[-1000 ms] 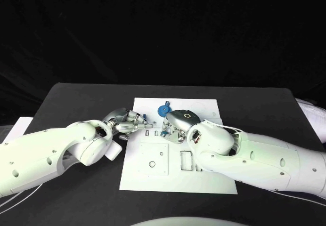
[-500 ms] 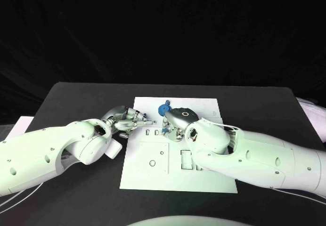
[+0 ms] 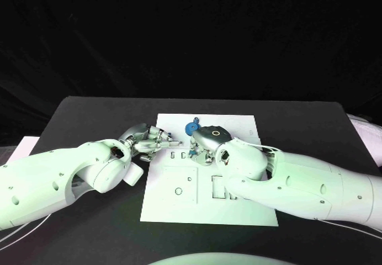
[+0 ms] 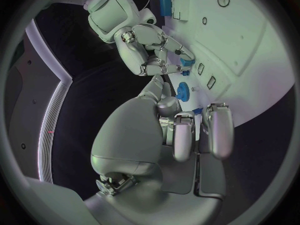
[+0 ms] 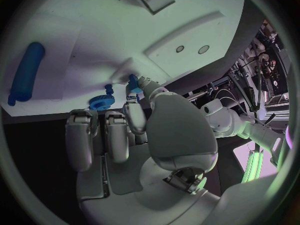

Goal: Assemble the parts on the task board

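Observation:
The white task board lies in the middle of the black table. A blue gear stands near its far edge, also seen as the blue gear and the blue gear. My right hand hovers over the board just in front of the gear and pinches a small blue part at its fingertips; that small blue part shows from the other side too. My left hand sits at the board's left edge, fingers close together and pointing at the right hand. A speck of blue shows between the left fingers; whether they hold it is unclear.
A long blue cylinder lies on the board, away from the gear. Rectangular recesses and a raised square plate fill the board's near half. A white sheet lies at the table's left edge. Both forearms cross the near table.
My left hand has edged slightly toward the board and the right hand. The right hand has stayed almost in place by the gear.

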You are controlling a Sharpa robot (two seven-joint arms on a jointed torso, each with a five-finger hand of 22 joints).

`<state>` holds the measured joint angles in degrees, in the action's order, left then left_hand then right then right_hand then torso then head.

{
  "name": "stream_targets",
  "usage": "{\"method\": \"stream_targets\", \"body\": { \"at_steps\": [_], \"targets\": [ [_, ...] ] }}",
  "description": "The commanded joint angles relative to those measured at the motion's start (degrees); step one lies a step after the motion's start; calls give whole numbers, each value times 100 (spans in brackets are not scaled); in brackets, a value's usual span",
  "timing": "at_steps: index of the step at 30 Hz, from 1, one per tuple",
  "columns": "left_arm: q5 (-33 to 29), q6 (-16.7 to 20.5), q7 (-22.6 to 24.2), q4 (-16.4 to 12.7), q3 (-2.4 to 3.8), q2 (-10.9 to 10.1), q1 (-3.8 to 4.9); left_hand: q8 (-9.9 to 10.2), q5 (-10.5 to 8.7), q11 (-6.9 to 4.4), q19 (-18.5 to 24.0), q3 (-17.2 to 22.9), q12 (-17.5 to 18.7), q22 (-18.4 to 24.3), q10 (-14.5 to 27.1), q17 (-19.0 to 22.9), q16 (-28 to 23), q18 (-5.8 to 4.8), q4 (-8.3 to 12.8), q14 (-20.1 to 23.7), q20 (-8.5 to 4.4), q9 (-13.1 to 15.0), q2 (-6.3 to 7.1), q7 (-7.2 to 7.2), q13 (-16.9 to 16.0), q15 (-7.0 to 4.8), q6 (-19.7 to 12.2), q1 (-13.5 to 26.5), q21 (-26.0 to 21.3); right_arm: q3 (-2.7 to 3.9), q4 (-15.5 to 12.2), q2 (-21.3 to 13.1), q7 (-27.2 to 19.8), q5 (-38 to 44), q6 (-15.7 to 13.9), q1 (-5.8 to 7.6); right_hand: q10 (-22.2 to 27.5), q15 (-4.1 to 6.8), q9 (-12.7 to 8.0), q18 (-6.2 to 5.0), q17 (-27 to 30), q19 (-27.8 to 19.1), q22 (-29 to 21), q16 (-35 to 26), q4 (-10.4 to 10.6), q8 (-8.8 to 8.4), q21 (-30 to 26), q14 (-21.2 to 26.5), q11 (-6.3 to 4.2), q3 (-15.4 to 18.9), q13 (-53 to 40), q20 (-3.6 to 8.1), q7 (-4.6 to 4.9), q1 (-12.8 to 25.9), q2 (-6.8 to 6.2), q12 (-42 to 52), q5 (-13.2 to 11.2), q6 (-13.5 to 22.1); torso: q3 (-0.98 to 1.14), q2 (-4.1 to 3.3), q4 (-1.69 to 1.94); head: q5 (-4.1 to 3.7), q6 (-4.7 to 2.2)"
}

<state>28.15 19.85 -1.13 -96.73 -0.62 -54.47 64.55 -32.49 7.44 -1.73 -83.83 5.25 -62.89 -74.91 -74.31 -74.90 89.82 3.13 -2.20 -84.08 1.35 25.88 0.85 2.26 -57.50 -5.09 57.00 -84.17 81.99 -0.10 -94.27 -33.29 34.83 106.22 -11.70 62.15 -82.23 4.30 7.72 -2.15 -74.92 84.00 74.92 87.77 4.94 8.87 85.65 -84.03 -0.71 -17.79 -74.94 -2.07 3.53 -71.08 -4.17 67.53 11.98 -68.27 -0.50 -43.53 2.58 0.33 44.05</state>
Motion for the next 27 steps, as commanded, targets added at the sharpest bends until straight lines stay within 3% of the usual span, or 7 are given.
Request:
{"method": "stream_targets", "body": {
  "at_steps": [1,9,20,27],
  "targets": [
    [-44,-36,90,-16,4,9,2,35,16,-7,-118,21,6,-566,32,-1510,18,-54,-1,-592,-4,-6,-7,-1,-5,8,25,-40,-20,-43,43,5,107,25,330,-40,-20,30,10,28,-1120,219,673,-39,56,24,-2,-512,-20,30,-160,48,-3,97,-42,-46,5,-43,-2,1,4,-3,4],
    [-44,-70,82,-12,4,8,2,40,15,-7,-118,42,12,-568,32,-1510,18,-54,-8,-592,-2,-10,9,-2,2,10,33,-20,-21,-50,54,9,101,23,315,-40,43,13,8,6,-1044,172,574,-95,144,0,-59,-494,5,139,-88,35,27,260,-208,-198,-17,17,-2,0,-2,-2,6],
    [-45,-97,70,-2,3,11,2,45,15,-7,-118,61,18,-570,34,-1510,18,-54,-16,-592,-1,-15,25,-2,7,10,38,0,-21,-55,57,13,99,23,302,-40,74,-3,8,-4,-1005,150,527,-125,254,-10,-89,-486,23,192,-60,20,47,367,-259,-269,-56,45,-1,1,1,-11,10],
    [-47,-113,64,4,3,13,2,45,15,-7,-118,61,18,-570,35,-1510,18,-54,-16,-592,-1,-15,25,-2,8,10,38,1,-21,-55,57,9,101,20,278,-40,82,-20,11,-10,-982,138,499,-145,494,-15,-109,-482,41,288,-55,3,61,593,-298,-299,-100,61,-1,1,-1,-11,12]
  ]
}}
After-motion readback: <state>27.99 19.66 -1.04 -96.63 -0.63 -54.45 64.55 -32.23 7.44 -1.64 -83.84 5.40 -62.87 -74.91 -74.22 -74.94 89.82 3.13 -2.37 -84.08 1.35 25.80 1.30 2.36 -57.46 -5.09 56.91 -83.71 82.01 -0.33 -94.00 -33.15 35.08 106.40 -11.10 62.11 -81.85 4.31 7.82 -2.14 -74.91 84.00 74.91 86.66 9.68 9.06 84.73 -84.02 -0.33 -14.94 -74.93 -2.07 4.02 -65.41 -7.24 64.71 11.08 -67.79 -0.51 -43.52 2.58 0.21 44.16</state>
